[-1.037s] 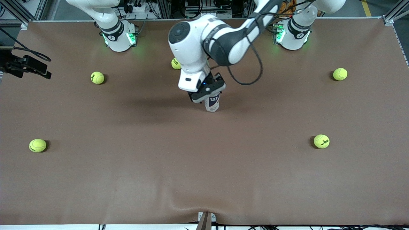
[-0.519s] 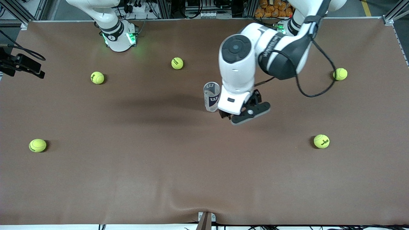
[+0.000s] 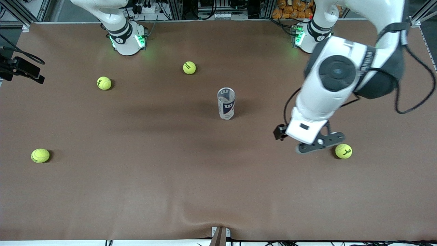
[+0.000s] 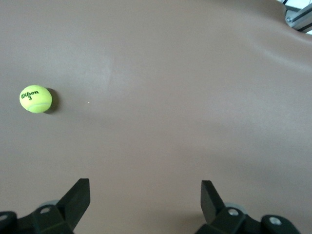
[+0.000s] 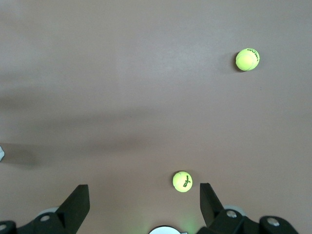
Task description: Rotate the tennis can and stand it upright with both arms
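Your tennis can point(image 3: 226, 103) is standing upright alone, since both grippers, left point(image 3: 315, 143) over the table near it and right point(image 5: 144, 204) high above, are gaping wide, holding nothing.

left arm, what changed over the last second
The left gripper let go of the upright can and swung away toward its own end of the table; it is now open in the air beside a ball. The can and balls stayed put; the right gripper waits, open.
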### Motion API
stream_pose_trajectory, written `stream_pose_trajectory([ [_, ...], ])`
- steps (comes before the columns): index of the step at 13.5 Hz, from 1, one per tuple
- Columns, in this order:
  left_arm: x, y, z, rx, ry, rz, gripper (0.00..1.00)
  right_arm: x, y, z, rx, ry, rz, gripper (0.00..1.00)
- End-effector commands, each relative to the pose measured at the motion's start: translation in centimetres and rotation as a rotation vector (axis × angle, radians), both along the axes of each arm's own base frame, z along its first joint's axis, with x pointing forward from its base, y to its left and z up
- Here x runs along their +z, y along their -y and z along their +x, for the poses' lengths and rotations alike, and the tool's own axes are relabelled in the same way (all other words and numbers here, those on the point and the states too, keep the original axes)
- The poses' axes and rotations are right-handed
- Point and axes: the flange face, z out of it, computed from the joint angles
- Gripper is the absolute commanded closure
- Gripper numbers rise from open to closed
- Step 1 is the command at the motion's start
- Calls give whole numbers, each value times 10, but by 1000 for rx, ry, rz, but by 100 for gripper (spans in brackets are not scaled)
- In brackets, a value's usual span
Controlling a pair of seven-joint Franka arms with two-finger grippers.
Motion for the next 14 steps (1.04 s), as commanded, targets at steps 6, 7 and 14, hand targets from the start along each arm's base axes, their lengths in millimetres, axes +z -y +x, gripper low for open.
stream_pose_trajectory([
  [6,61,-114,-7,-135,-64,-25,0,5,2,-3,1,6,-2,0],
  [7,66,-126,-9,-151,-72,-24,0,5,2,-3,1,6,-1,0],
  [14,90,-169,-84,-176,-135,-9,0,4,1,-2,6,4,0,0],
])
